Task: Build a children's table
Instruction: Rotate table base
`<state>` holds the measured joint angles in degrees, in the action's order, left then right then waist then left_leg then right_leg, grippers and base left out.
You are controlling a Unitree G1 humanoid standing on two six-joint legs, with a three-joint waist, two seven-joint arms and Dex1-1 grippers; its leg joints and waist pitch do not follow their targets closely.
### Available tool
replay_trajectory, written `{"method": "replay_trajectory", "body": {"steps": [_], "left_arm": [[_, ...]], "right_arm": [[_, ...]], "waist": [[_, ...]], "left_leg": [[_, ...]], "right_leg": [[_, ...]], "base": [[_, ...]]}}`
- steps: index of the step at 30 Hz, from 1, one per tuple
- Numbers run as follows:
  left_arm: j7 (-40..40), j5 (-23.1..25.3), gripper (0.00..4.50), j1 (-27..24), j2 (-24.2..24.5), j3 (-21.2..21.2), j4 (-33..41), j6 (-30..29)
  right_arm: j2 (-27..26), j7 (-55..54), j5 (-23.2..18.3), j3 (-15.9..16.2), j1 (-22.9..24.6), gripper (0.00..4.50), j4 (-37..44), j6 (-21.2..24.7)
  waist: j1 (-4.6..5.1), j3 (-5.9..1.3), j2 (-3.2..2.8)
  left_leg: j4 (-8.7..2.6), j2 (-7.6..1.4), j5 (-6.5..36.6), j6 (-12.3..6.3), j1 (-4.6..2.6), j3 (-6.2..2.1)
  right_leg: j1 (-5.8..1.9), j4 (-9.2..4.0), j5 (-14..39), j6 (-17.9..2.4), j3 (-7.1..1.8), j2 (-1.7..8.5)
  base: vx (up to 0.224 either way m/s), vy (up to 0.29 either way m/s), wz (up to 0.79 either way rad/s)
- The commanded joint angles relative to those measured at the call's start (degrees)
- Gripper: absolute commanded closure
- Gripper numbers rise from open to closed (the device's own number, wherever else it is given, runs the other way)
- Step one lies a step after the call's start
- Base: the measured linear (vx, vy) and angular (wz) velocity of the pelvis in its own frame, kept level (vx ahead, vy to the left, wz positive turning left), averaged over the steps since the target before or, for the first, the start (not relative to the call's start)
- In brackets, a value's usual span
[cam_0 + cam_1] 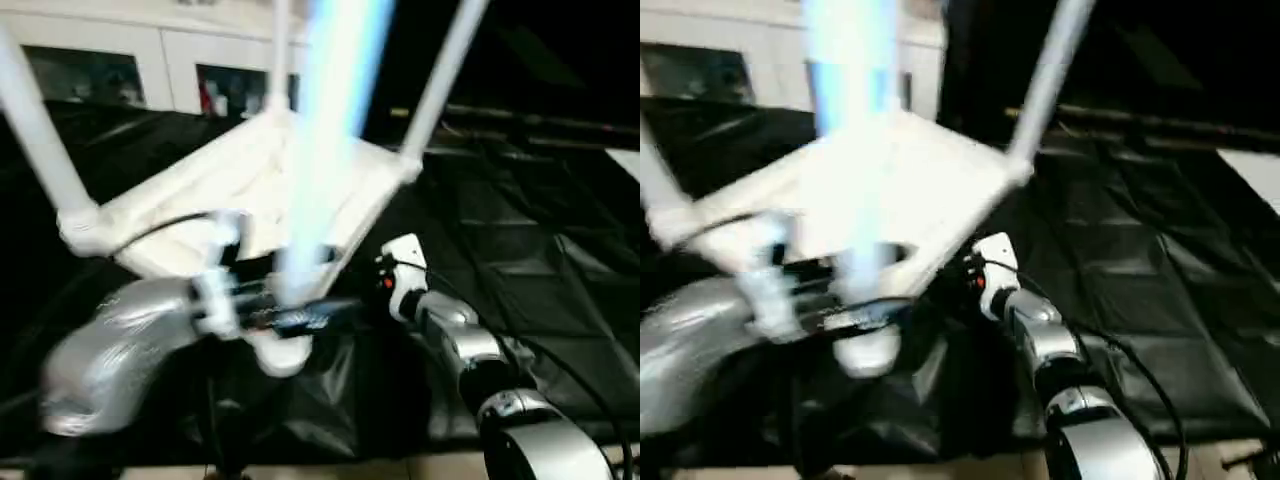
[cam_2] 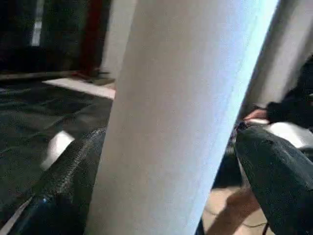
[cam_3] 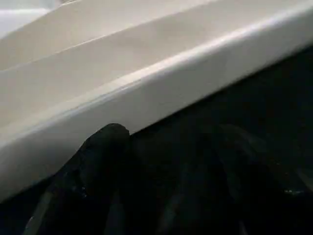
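The children's table (image 1: 250, 190) lies upside down on the black cloth, its white legs pointing up. The nearest leg (image 1: 335, 120) rises from the front corner socket (image 1: 280, 355) and is blurred. My left gripper (image 2: 166, 142) is open and straddles this leg. One finger (image 2: 73, 171) lies against the leg and the other finger (image 2: 274, 171) stands a little off it. My right gripper (image 3: 164, 137) is open at the tabletop's right edge (image 3: 146, 83), with one fingertip (image 3: 107, 142) against the white rim. Its white wrist (image 1: 405, 270) sits beside that edge.
The black-draped work table (image 1: 520, 250) stretches away to the right and back. White cabinets (image 1: 150, 60) stand behind it. A person's hand (image 2: 257, 115) and dark sleeve (image 2: 293, 103) show beyond the leg. A strip of light floor (image 1: 400, 468) runs along the near edge.
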<state>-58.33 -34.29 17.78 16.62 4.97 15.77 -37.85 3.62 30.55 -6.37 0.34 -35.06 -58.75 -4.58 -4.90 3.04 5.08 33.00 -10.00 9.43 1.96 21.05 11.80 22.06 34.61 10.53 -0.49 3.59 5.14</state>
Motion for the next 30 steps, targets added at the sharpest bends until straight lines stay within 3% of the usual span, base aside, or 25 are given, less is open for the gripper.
{"method": "replay_trajectory", "body": {"steps": [1,2,7,8,12,17,18,23,25,26,27,28,29,30], "left_arm": [[-0.17,1.03,0.05,2.24,-2.02,4.70,-1.22,1.23],[-0.19,1.45,0.05,2.90,-2.84,5.41,-2.16,1.58],[0.33,3.96,0.05,5.36,-6.52,8.86,-6.74,4.57],[0.84,5.26,0.05,6.31,-7.93,10.04,-8.95,6.05],[2.38,7.77,0.05,7.36,-10.21,11.26,-12.35,9.35],[6.34,12.57,0.05,8.76,-11.16,11.42,-17.34,13.48],[8.73,15.57,0.05,9.75,-10.68,11.03,-20.57,16.03],[12.92,20.96,0.05,10.73,-6.47,8.31,-26.45,20.96],[13.19,21.31,0.05,10.49,-5.57,7.70,-26.82,21.66],[12.96,21.20,0.05,9.64,-4.21,6.42,-26.83,22.22],[12.97,21.21,0.05,9.60,-4.15,6.38,-26.81,22.22],[13.01,21.38,0.05,8.97,-3.36,5.86,-26.50,22.38],[12.66,21.36,0.05,7.94,-2.30,5.17,-25.85,22.65],[12.62,21.34,0.05,7.79,-2.17,5.09,-25.80,22.75]], "right_arm": [[-2.15,1.86,-0.41,1.03,-0.80,1.21,0.48,-1.15],[-2.40,2.12,-0.44,1.05,-0.90,1.21,0.54,-1.17],[-3.40,4.54,-0.44,1.79,-1.04,1.21,1.03,-1.41],[-3.68,5.36,-0.39,1.77,-1.05,1.21,1.14,-1.60],[-3.87,5.88,-0.50,1.28,-1.07,1.21,1.15,-1.60],[-3.78,4.08,0.03,0.90,-1.25,1.21,0.51,-2.70],[-3.60,2.12,0.31,0.36,-1.64,1.21,0.00,-3.56],[-2.60,-0.01,-0.42,-1.65,-2.10,1.21,0.40,-4.19],[-2.45,-0.06,-0.65,-2.00,-1.98,1.21,0.71,-4.19],[-2.16,-0.13,-0.76,-2.40,-1.63,1.21,1.28,-4.30],[-2.15,-0.12,-0.76,-2.41,-1.60,1.21,1.31,-4.29],[-1.95,-0.03,-0.86,-2.53,-1.29,1.21,1.76,-4.29],[-1.74,0.02,-1.01,-2.69,-0.78,1.21,2.49,-4.35],[-1.70,0.01,-1.04,-2.71,-0.71,1.21,2.57,-4.39]], "waist": [[-0.18,-3.48,-1.64],[0.07,-3.59,-1.57],[0.84,-3.69,-1.63],[1.03,-3.59,-1.97],[1.21,-3.39,-1.85],[1.30,-3.39,-1.86],[1.28,-3.34,-1.97],[1.18,-3.38,-2.15],[0.92,-3.55,-2.30],[0.92,-3.43,-1.85],[0.89,-3.39,-2.10],[1.09,-3.36,-1.53],[1.07,-3.26,-1.47],[1.02,-3.25,-1.79]], "left_leg": [[-4.55,-3.29,18.89,5.03,-0.95,-2.13],[-4.55,-3.23,17.49,4.76,-0.48,-2.25],[-4.13,-3.26,15.77,3.03,-0.68,-2.10],[-4.18,-3.28,16.21,2.82,-0.74,-2.09],[-4.22,-3.47,19.27,3.00,-1.01,-2.16],[-4.25,-3.52,20.02,2.82,-1.08,-2.28],[-4.25,-3.54,19.86,2.68,-1.04,-2.28],[-4.11,-3.51,17.57,1.98,-0.89,-2.23],[-3.96,-3.61,16.31,1.71,-1.05,-2.08],[-3.97,-3.57,15.58,1.20,-0.85,-1.98],[-4.03,-3.50,15.47,1.09,-0.75,-2.02],[-4.03,-3.49,15.55,0.99,-0.70,-1.93],[-4.04,-3.54,16.18,1.13,-0.79,-1.97],[-4.05,-3.56,16.46,1.33,-0.92,-1.99]], "right_leg": [[-1.80,-3.73,13.08,-8.92,-2.82,3.68],[-2.22,-3.48,12.08,-9.05,-2.70,3.66],[-2.14,-3.33,8.39,-11.46,-2.68,3.48],[-2.04,-3.45,8.54,-11.83,-2.66,3.33],[-1.90,-3.89,12.20,-12.00,-2.69,3.43],[-1.75,-4.06,13.41,-11.71,-2.66,3.42],[-1.72,-4.06,13.53,-11.75,-2.68,3.47],[-1.77,-3.86,12.63,-11.65,-2.75,3.63],[-1.73,-3.60,10.44,-12.56,-2.74,3.66],[-1.78,-3.41,9.22,-12.99,-2.71,3.50],[-1.86,-3.33,9.65,-12.86,-2.71,3.56],[-1.85,-3.44,10.35,-12.61,-2.69,3.48],[-1.75,-3.62,12.46,-12.10,-2.72,3.64],[-1.65,-3.71,13.84,-11.68,-2.77,3.72]], "base": [[0.000,0.000,0.00],[0.000,0.000,0.00],[0.000,0.000,0.00],[0.000,0.000,0.00],[0.000,0.000,0.00],[0.000,0.000,0.00],[0.000,0.000,0.00],[0.000,0.000,0.00],[0.000,0.000,0.00],[0.000,0.000,0.00],[0.000,0.000,0.00],[0.000,0.000,0.00],[0.000,0.000,0.00],[0.000,0.000,0.00]]}}
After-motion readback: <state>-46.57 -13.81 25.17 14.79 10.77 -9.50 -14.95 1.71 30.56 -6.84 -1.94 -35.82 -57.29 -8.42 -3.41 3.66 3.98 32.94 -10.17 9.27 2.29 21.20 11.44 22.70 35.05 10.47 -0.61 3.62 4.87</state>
